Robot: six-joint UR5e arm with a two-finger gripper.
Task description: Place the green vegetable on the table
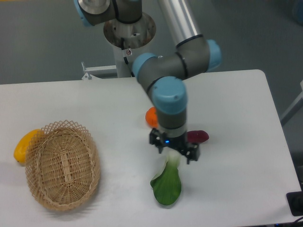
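I'm holding my gripper directly over the pale stem end of the green vegetable. The leaf is spreading flat on the table, pointing away from me toward the near edge and slightly left. So the long axis is running from under my fingers down to the leaf tip, stem up at the tool, leaf far end free. The jaws are already parted; the stem end is disappearing beneath them. The leaf looks to be resting on the tabletop, well apart from the wicker basket on the left. The purple vegetable is sitting just beside the gripper body on the right, the orange partly hidden behind my wrist, and the yellow fruit is behind the basket's far-left rim. Judging it: released and lifted clear, so now move away from the stem, minding the purple one.
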